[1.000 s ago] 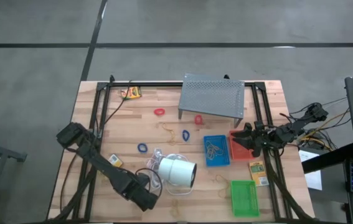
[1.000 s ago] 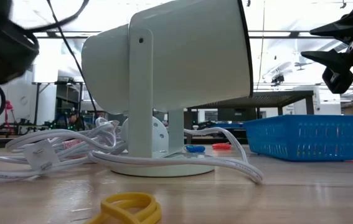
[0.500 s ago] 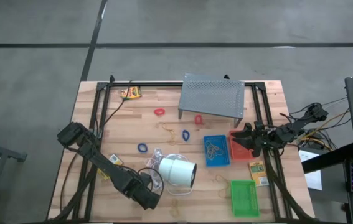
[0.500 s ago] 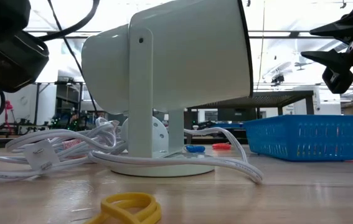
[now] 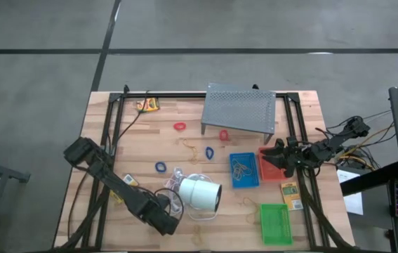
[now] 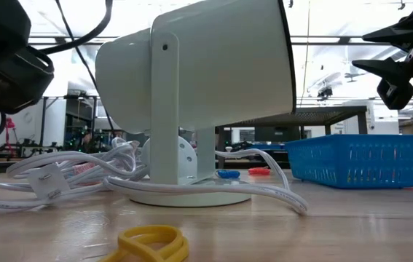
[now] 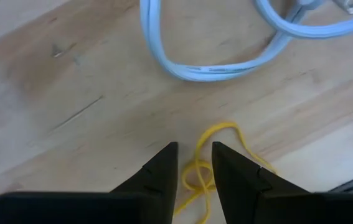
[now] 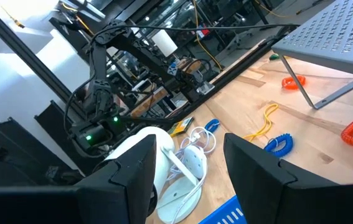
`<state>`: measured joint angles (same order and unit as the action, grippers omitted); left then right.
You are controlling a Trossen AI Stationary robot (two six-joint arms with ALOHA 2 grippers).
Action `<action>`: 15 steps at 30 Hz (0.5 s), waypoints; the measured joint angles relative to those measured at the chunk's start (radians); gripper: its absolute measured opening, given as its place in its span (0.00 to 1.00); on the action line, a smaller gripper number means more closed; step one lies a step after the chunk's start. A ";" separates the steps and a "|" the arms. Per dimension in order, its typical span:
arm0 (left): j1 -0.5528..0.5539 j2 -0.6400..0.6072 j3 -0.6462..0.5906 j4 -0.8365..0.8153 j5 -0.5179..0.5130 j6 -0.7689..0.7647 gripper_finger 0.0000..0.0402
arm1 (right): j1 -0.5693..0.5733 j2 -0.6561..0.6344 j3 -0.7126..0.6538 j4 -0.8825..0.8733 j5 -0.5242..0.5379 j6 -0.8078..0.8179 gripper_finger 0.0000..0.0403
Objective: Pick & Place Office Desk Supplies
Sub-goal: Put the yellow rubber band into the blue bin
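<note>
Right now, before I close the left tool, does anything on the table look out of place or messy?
Mostly the white cylinder near the front: it stands on its base with its white cord tangled loosely beside it. A yellow rubber band sits between the left tool's fingers, close to that cord. Loops and bands lie scattered, mostly not in trays.

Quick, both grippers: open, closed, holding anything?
Left gripper: open narrowly, straddling a yellow rubber band, not gripping.
Right gripper: open, empty.

A big white cylinder [image 5: 200, 193] with white cord [image 6: 60, 175] sits near a grey perforated stand [image 5: 239, 109].
</note>
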<state>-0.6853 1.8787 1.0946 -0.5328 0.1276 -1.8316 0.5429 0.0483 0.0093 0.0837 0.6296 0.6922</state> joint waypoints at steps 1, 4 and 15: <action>0.000 -0.002 -0.011 0.018 0.000 -0.002 0.26 | 0.000 0.000 0.000 0.000 0.000 0.000 0.46; 0.000 -0.003 -0.027 0.044 0.003 -0.002 0.26 | 0.000 0.000 0.000 0.000 0.000 0.000 0.46; 0.000 0.001 -0.026 0.051 0.000 -0.002 0.12 | 0.000 0.000 0.000 0.000 0.000 0.000 0.46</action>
<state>-0.6851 1.8793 1.0687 -0.4816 0.1280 -1.8336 0.5430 0.0486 0.0093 0.0837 0.6296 0.6922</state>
